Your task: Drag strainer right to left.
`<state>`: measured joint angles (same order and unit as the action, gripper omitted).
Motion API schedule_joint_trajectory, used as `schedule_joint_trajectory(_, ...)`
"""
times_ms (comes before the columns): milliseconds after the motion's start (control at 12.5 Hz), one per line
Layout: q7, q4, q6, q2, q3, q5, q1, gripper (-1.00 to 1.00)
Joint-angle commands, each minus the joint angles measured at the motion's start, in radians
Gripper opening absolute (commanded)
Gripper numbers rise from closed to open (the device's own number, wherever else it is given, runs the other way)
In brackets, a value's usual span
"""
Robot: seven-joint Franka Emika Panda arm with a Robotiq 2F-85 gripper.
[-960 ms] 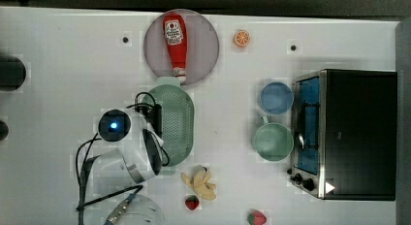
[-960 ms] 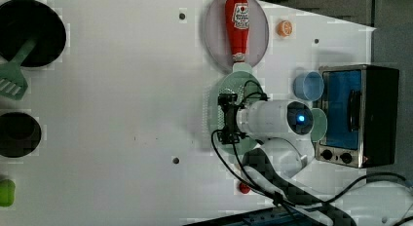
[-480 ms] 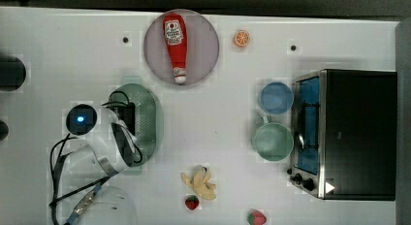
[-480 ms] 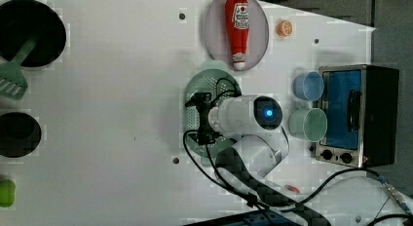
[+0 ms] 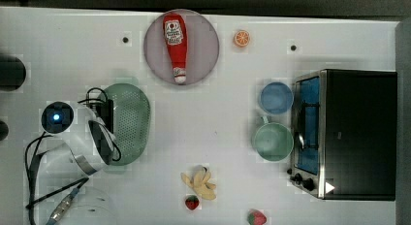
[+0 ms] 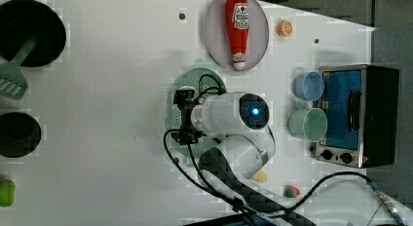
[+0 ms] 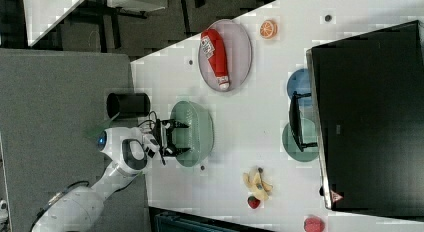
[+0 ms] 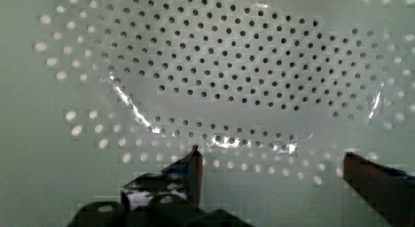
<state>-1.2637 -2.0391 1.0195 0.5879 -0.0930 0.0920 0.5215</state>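
Note:
The strainer (image 5: 132,122) is a pale-green oval colander dotted with holes, lying left of centre in the top view; it also shows as strainer (image 6: 196,81) and strainer (image 7: 198,133). My gripper (image 7: 179,137) reaches into it from the side of the arm's base, open, with its fingers wide apart. In the wrist view the strainer's perforated floor (image 8: 235,80) lies close below, and the gripper (image 8: 271,156) has both dark fingertips (image 8: 195,161) low inside the bowl near its wall. Nothing sits between the fingers. The arm's white body covers the strainer's left rim in the top view.
A ketchup bottle (image 5: 176,44) lies on a grey plate (image 5: 203,50) behind the strainer. In the top view's right stand a blue bowl (image 5: 276,98), a green mug (image 5: 273,141) and a toaster oven (image 5: 349,133). A banana peel (image 5: 199,182) and strawberry (image 5: 192,202) lie in front.
The strainer and my open gripper inside it have slid together toward the top view's left, away from the mug and bowl.

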Motion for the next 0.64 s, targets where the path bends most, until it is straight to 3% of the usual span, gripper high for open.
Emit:
schedule_joint_trajectory(80,-0.043,0.059,-0.001,0.036,-0.005,0.041,0.035,1.0)
schedule_joint_trajectory(640,-0.045,0.123,0.002,0.078,-0.005,0.101,0.091,1.0)
